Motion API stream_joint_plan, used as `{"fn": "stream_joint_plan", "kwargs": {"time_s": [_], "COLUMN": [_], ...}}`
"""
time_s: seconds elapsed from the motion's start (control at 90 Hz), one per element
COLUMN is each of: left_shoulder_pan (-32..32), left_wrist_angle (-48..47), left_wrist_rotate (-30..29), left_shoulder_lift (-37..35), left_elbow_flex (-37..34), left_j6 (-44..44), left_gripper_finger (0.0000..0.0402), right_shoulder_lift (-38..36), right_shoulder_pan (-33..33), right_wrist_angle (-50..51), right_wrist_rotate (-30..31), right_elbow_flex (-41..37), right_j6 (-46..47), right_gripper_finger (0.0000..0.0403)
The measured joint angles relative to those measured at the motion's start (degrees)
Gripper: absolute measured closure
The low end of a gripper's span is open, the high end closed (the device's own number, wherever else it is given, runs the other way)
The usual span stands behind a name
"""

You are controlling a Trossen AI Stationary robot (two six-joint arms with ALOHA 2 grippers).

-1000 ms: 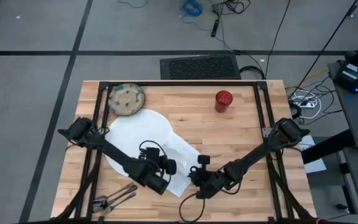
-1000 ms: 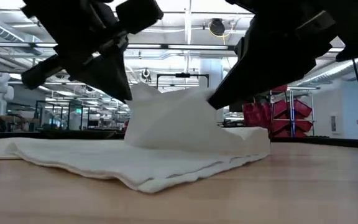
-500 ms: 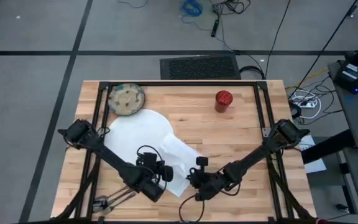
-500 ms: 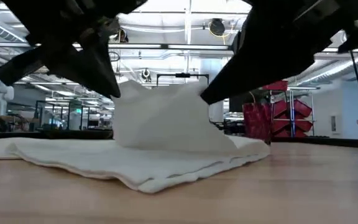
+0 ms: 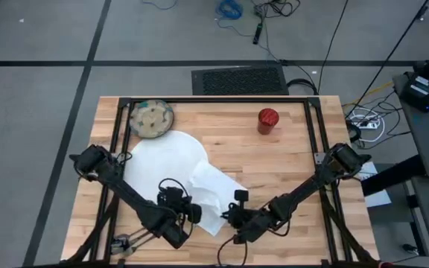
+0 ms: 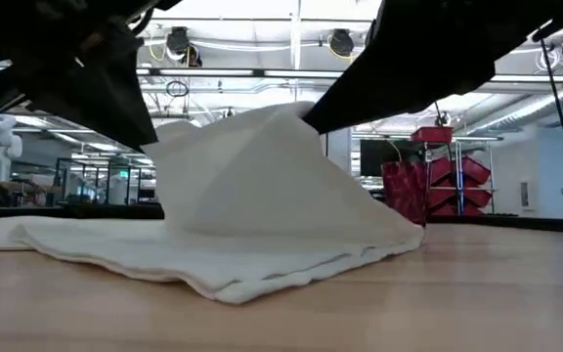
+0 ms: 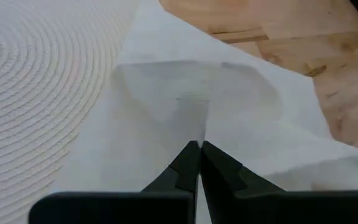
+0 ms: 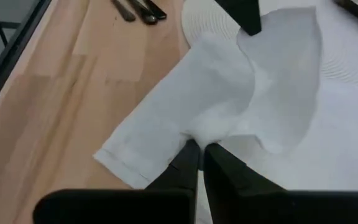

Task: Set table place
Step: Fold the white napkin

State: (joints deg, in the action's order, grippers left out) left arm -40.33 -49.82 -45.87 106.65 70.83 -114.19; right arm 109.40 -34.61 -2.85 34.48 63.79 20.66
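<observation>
The white napkin [image 5: 216,190] lies on the table [image 5: 289,164], overlapping the right rim of the large white placemat [image 5: 162,158]. Its middle is pulled up into a tent [image 6: 262,176] between my two grippers, while its lower layers [image 6: 213,259] rest on the wood. My left gripper [image 5: 194,211] is shut on the tent's left side and my right gripper [image 5: 228,216] on its right side. The speckled bowl [image 5: 152,119] sits at the far left, touching the placemat's far rim. The red cup [image 5: 267,120] stands at the far right, and dark cutlery [image 5: 136,240] lies at the near left. My left gripper pinches a raised fold of the napkin [image 7: 194,132] between its two fingertips, coming slantwise from above. The cloth rises to the fingers and falls away to the table on both sides. My right gripper pinches another raised fold [image 8: 205,135] between its fingertips, slanting down from the table's right. That fold is lifted; the napkin's hem [image 8: 126,168] stays on the wood.
Bare wood [image 5: 281,179] stretches to the right of the napkin as far as the red cup. A black frame rail [image 5: 199,99] runs along the table's far edge. The cutlery lies close to my left arm, near the front edge.
Both grippers, shut on the napkin, have gone up and a little toward the table's near-left corner. The napkin's raised middle has grown into a taller, wider tent and shifted left. Its lower layers have stayed on the table.
</observation>
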Motion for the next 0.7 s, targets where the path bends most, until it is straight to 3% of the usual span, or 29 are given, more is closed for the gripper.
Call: {"fn": "stream_joint_plan", "kwargs": {"time_s": [0.389,0.7], "left_shoulder_pan": [-0.4,-0.5], "left_wrist_angle": [-0.1,-0.2], "left_wrist_rotate": [-0.2,3.5], "left_shoulder_lift": [0.1,1.0], "left_elbow_flex": [0.0,0.0], "left_j6": [2.3,6.1], "left_gripper_finger": [0.0402,0.0402], "right_shoulder_lift": [5.0,5.6], "right_shoulder_pan": [0.8,0.1], "right_wrist_angle": [-2.6,-2.8], "right_wrist_rotate": [-0.4,-1.9], "right_elbow_flex": [0.0,0.0], "right_j6": [1.7,2.0], "right_gripper_finger": [0.0403,0.0389]}}
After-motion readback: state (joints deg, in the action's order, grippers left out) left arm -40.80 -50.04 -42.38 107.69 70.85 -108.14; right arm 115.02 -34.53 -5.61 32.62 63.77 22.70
